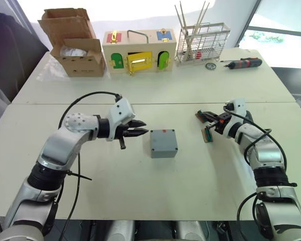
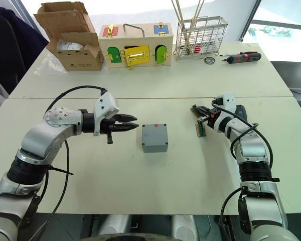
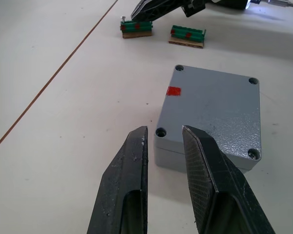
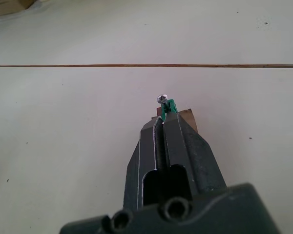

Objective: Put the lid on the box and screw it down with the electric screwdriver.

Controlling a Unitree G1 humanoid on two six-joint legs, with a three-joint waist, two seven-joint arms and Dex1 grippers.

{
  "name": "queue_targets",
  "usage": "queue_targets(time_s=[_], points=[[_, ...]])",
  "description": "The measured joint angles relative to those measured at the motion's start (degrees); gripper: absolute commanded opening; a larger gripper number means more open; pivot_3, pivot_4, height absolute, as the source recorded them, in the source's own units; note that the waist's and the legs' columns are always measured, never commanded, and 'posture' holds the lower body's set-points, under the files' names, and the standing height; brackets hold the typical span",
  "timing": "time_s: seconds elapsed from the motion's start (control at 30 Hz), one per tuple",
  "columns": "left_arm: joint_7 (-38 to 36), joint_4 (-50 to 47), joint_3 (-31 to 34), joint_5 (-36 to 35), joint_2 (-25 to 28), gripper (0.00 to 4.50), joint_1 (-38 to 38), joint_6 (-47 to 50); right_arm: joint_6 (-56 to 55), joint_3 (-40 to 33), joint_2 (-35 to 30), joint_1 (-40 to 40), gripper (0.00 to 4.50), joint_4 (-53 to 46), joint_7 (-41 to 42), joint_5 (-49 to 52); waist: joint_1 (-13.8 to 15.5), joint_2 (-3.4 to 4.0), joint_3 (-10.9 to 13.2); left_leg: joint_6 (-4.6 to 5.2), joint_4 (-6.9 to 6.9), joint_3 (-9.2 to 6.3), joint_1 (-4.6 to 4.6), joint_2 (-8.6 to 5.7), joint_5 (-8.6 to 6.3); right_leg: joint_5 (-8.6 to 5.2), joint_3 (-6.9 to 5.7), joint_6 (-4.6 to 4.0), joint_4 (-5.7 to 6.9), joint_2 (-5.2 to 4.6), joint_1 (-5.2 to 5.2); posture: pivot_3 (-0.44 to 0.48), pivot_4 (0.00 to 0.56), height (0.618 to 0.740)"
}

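Sitting just past the left hand (image 1: 138, 128), fingers slightly apart, is the lidded box (image 1: 163, 143).

Left gripper (image 1: 140, 128) hovers with fingers slightly parted; right gripper (image 1: 202, 118) has its fingers pressed together.

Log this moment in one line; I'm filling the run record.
lid: on small grey plastic box | left gripper: open beside box | right gripper: shut on green screw holder | screws: holes look empty
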Motion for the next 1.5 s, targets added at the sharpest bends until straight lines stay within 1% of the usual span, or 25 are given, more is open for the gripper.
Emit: queue_targets(time_s=[0.3, 0.4, 0.47, 0.57, 0.67, 0.8, 0.93, 1.5], points=[[-0.1, 0.0, 0.0, -0.2, 0.1, 1.08, 0.0, 0.0, 5.1, -3.3, -0.6, -0.3, 0.02, -10.2, -2.3, 2.2, 0.0, 0.00, 0.0, 0.00, 0.00, 0.00, 0.00, 0.00, 0.00, 0.00, 0.01, 0.00, 0.00, 0.00, -0.01, 0.000, 0.150, 0.731], [-0.9, -0.2, 0.2, -1.6, 0.1, 1.08, -0.2, 0.7, 9.3, -4.1, -1.5, 0.8, 0.02, -16.6, -1.4, 5.0, 0.1, 0.01, 0.0, 0.00, -0.01, 0.00, -0.01, 0.00, 0.00, 0.00, 0.01, 0.00, 0.01, 0.00, -0.02, 0.000, 0.150, 0.731], [-2.4, -1.8, 0.6, -3.7, 1.4, 1.08, -0.1, 2.2, 13.4, -4.0, -3.1, 3.0, 0.02, -24.2, 1.4, 8.9, 0.0, 0.00, 0.0, 0.02, -0.04, -0.04, -0.03, 0.01, -0.01, 0.00, 0.01, 0.00, 0.02, 0.00, -0.02, 0.000, 0.150, 0.731], [-5.1, -4.6, 1.0, -6.1, 5.0, 1.08, 0.6, 3.7, 18.5, -2.9, -4.1, 6.6, 0.02, -33.7, 4.6, 14.2, 0.0, 0.00, 0.0, 0.04, -0.04, -0.04, -0.01, 0.03, -0.02, 0.00, 0.01, 0.00, 0.01, 0.01, -0.01, 0.000, 0.150, 0.731], [-7.1, -5.8, 1.0, -7.4, 7.3, 1.08, 2.7, 4.1, 21.1, -0.1, -3.8, 9.0, 0.02, -38.8, 5.9, 16.9, 0.0, 0.01, 0.0, 0.13, -0.03, -0.02, 0.00, 0.02, -0.07, 0.00, 0.04, 0.00, 0.01, 0.01, -0.01, 0.000, 0.150, 0.731], [-7.2, -5.8, 0.9, -7.7, 7.9, 1.08, 3.4, 4.1, 21.5, 2.0, -2.4, 9.1, 0.02, -40.0, 5.0, 17.4, 0.3, 0.00, 0.0, 0.28, 0.05, -0.08, 0.00, 0.00, -0.16, 0.00, 0.03, 0.00, 0.01, 0.01, 0.05, 0.000, 0.150, 0.731], [-6.4, -5.9, 0.9, -7.8, 7.8, 1.08, 3.5, 4.1, 20.7, 4.5, -0.9, 9.1, 0.02, -38.8, 3.7, 16.5, 0.2, 0.00, 0.0, 0.08, 0.04, -0.06, 0.00, -0.01, -0.04, 0.00, 0.03, 0.00, 0.00, 0.01, 0.03, 0.000, 0.150, 0.731], [-4.6, -6.1, 0.4, -7.6, 7.4, 1.08, 4.3, 4.0, 19.4, 6.2, -0.9, 10.5, 0.02, -36.7, 3.6, 15.5, 0.1, 0.00, 0.0, 0.08, 0.04, -0.06, 0.00, -0.01, -0.05, 0.00, 0.03, 0.00, 0.00, 0.01, 0.03, 0.000, 0.150, 0.731]])
